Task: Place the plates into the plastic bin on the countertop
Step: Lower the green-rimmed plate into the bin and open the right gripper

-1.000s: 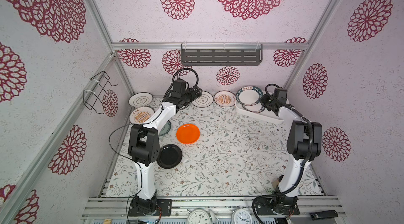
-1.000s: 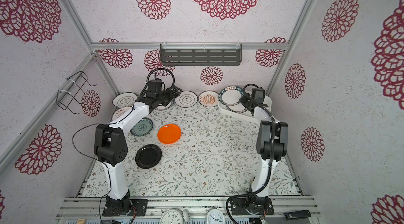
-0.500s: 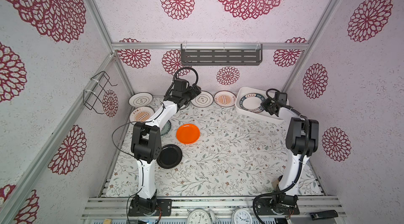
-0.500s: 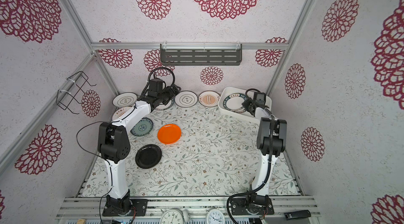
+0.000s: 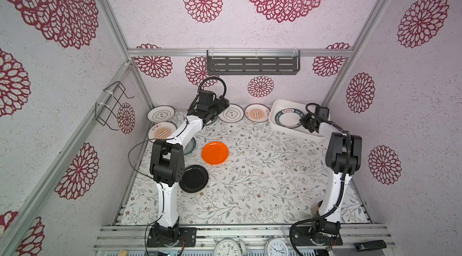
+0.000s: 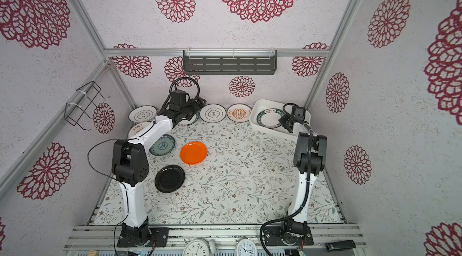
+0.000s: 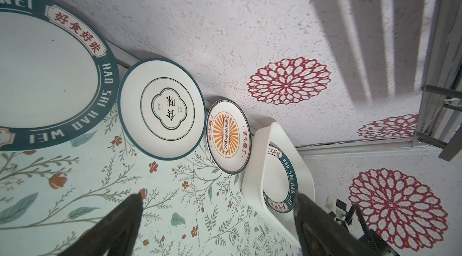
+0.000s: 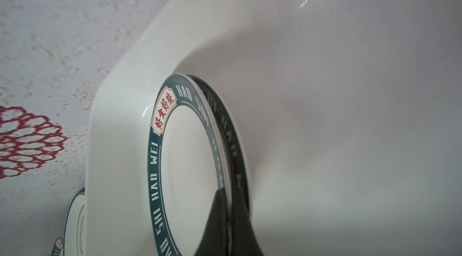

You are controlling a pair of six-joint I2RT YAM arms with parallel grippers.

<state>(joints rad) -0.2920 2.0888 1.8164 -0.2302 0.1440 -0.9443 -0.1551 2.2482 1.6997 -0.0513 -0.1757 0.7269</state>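
- My right pincer (image 8: pixel 226 207) pinches the green-rimmed plate (image 8: pixel 190 157) by its edge, low inside the bin (image 8: pixel 117 147); withdrawing before opening would drag it out.
- My left pincer (image 7: pixel 217 196) gapes wide, empty, over the counter (image 7: pixel 100 192); it might bump the ringed plate (image 7: pixel 162 109).

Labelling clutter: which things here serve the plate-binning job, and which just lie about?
Job: white glossy plastic bin; green-rimmed white plate in it; plain orange round plate; plain black round plate; teal patterned plate.
Lying about: dark grey slotted wall shelf; black wire rack; two white clocks.
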